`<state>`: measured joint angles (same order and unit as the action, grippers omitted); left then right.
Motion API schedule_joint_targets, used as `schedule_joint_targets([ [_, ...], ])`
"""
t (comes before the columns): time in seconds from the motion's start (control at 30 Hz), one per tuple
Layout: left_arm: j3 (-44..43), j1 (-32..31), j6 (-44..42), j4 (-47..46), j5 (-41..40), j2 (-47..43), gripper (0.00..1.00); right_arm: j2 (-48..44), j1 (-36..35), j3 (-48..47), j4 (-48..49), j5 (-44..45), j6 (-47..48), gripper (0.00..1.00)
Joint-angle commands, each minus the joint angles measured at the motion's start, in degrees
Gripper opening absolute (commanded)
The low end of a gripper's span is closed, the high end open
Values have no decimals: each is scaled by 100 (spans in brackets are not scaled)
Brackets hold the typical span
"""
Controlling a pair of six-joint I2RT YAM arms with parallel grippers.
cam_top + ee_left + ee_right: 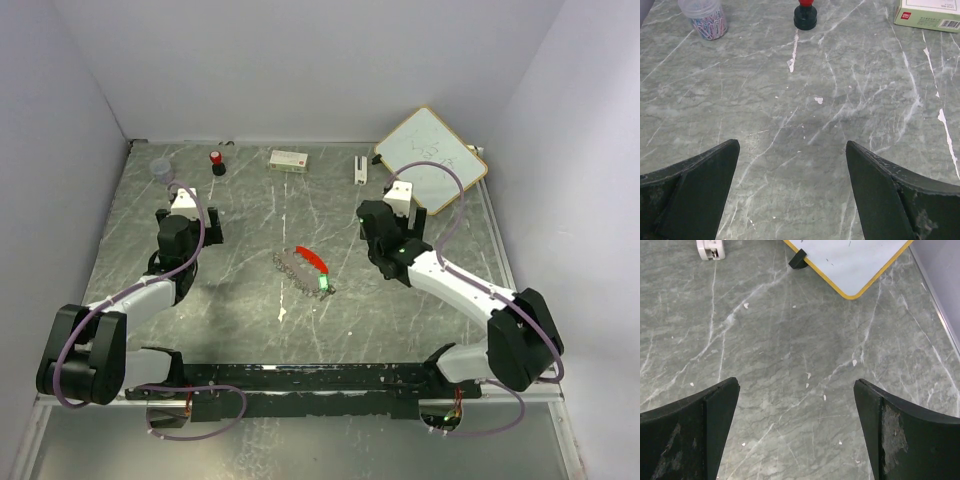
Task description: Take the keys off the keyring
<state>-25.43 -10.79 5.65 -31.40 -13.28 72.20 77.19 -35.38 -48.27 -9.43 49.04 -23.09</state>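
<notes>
The keyring [297, 268], a dull silver-grey bunch, lies on the marble table near the middle. A curved red key [312, 259] and a tiny green key [323, 283] lie against it. My left gripper [189, 198] is open and empty, well to the left of the keyring. My right gripper [398, 200] is open and empty, to the right and farther back. In the left wrist view the left gripper [792, 145] shows only bare marble between its fingers. The right gripper [796, 382] shows the same. The keys and keyring are out of both wrist views.
At the back stand a clear cup of paper clips [161, 170], a red-capped little bottle [216, 162], a small white-and-green box [288, 159], a small white block [360, 168] and a yellow-framed whiteboard [432, 148]. Grey walls close three sides.
</notes>
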Motion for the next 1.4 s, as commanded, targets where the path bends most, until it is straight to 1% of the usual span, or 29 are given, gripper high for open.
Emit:
schedule_joint_targets([
  [0.0,-10,-55,127,-100,-52,-44,99,-340,-31,-32,74,38,59,100],
  [0.17,-4,-55,181,-130,-97,-73,99,-484,-41,-129,-73,149,51,100],
  [0.27,-29,-55,207,-106,-59,-94,99,-657,-57,-40,-2,266,35,100],
  [0.37,-18,-55,213,-132,51,-137,99,-882,-57,60,71,189,41,100],
  [0.47,37,-55,74,-205,437,-207,99,-1203,-71,314,412,-484,470,100],
  [0.53,109,-55,-12,-323,695,-260,99,-1508,-86,588,821,-1035,768,100],
  [0.6,190,-56,-16,-410,740,-325,99,-1747,-93,684,940,-1323,735,100],
  [0.67,235,-55,-17,-449,785,-373,99,-1765,-93,646,861,-1594,701,100],
  [0.73,276,-61,-33,-482,864,-420,99,-1623,-106,540,688,-1883,641,96],
  [0.83,355,-61,-122,-590,1065,-505,99,-1304,-172,494,539,-2408,478,86],
  [0.9,364,-61,-97,-568,1000,-554,99,-1102,-308,600,616,-2685,369,79],
  [1.0,360,-55,-64,-523,799,-567,98,-808,-580,755,688,-2665,118,68],
  [1.07,373,-57,-32,-542,754,-559,98,-590,-706,820,705,-2710,-20,58],
  [1.1,387,-58,-18,-576,764,-554,98,-493,-766,842,710,-2756,-68,51],
  [1.17,413,-60,1,-644,782,-558,98,-295,-884,854,725,-2855,-126,40],
  [1.2,415,-62,23,-655,741,-552,96,-198,-950,854,709,-2856,-158,36],
  [1.27,403,-56,93,-630,626,-535,95,-35,-1067,855,674,-2862,-210,35],
  [1.37,386,-55,183,-611,561,-519,95,130,-1203,886,738,-2943,-312,36],
])
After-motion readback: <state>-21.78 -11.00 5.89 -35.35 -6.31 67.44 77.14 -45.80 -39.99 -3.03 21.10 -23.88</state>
